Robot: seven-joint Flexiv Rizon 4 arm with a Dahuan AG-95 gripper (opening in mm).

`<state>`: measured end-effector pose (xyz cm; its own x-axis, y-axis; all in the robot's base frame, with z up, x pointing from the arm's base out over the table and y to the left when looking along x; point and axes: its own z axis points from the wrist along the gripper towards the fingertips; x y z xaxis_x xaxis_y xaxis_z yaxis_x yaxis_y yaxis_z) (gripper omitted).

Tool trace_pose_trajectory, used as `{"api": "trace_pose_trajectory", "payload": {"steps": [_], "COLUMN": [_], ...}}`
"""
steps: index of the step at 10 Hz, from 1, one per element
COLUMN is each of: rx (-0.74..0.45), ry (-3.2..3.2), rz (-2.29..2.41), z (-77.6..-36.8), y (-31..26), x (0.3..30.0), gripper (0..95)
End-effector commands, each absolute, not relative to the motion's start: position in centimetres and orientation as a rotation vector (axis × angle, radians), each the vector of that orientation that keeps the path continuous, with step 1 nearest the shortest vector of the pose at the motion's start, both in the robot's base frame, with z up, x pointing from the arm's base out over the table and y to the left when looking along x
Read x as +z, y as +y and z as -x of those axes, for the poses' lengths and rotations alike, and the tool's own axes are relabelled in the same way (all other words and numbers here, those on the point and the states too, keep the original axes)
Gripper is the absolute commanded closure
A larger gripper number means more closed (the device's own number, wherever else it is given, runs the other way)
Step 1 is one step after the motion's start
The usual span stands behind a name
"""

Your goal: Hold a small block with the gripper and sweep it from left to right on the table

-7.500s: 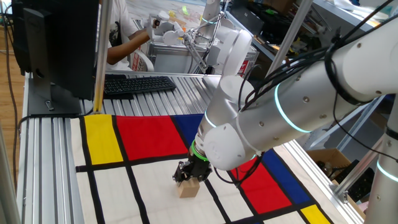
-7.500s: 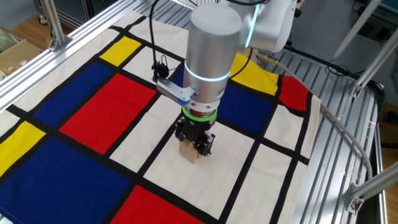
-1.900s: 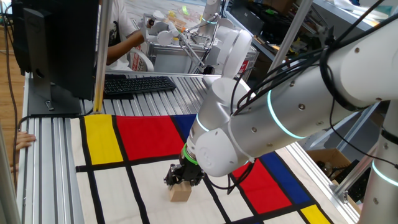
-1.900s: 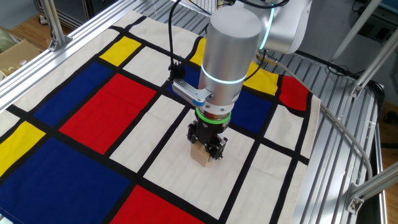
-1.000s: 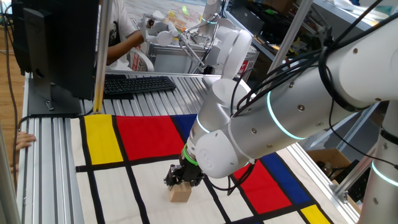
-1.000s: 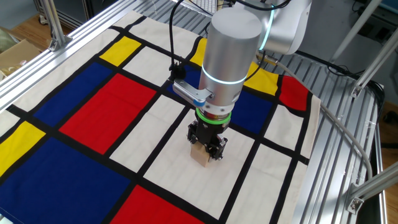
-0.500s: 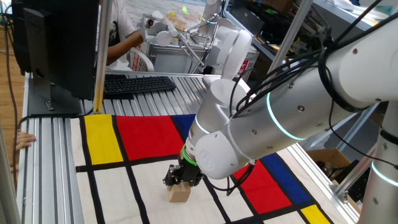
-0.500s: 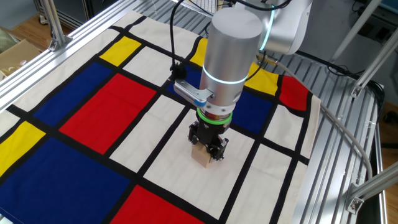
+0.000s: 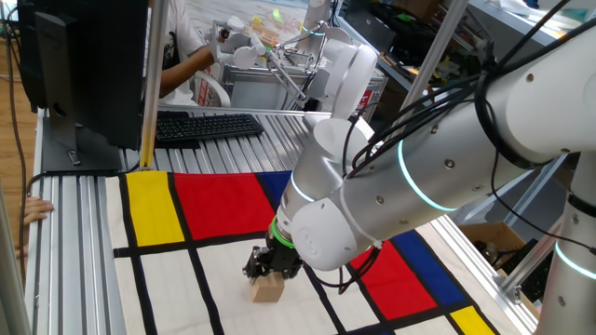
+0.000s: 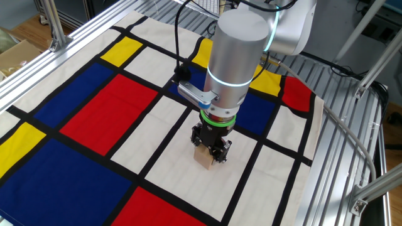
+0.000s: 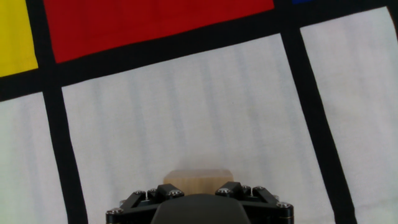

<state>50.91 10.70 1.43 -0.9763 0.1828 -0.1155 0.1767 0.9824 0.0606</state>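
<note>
The small block [image 9: 268, 290] is a light-tan wooden cube resting on a white rectangle of the table [image 9: 168, 279]. The black gripper [image 9: 269, 268], with a green ring above it, stands straight over the cube and is shut on its top part. From the other side, the small block [image 10: 205, 161] shows under the gripper [image 10: 210, 148], on a white rectangle of the table [image 10: 81, 107] beside a black line. In the hand view the small block [image 11: 198, 177] sits between the two jaws of the gripper [image 11: 198, 190], on the white cloth of the table [image 11: 186, 106]; its lower faces are hidden.
The big white arm [image 9: 419, 177] overhangs the right side of the cloth. A keyboard [image 9: 205, 126] and a monitor [image 9: 84, 65] stand behind the cloth. A person's arm [image 9: 191, 60] shows at the back. Bare aluminium rails [image 10: 352, 125] border the cloth.
Over the last second the gripper and the held block have crept a little sideways across the white rectangle. The grip looks the same.
</note>
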Motion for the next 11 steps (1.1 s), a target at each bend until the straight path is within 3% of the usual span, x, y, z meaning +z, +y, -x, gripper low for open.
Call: {"api": "trace_pose_trajectory", "payload": {"steps": [1,11], "rx": [0.073,0.04], "ry": [3.014,3.023], "rz": [-0.273,-0.259], "z": [-50.97,-50.66], "y": [10.84,10.57], "x": [1.39,2.13], "gripper": [95.0,95.0]}}
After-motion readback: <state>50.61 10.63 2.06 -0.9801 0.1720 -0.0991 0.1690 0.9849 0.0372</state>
